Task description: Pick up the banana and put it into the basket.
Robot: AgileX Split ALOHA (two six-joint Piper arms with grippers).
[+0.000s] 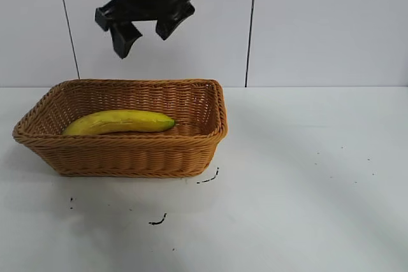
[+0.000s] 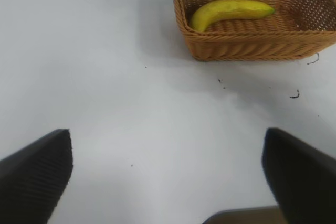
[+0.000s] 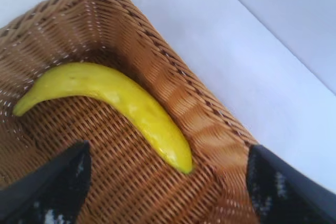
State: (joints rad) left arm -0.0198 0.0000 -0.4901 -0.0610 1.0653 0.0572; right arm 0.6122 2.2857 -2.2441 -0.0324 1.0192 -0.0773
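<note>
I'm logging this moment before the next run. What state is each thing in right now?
banana: lying flat inside the basket, free of any grip.
basket: upright on the table, holding the banana.
right gripper: above the basket, fingers open, holding nothing.
left gripper: over bare table away from the basket, fingers open, holding nothing.
table: white, with a few small dark marks near the basket.
</note>
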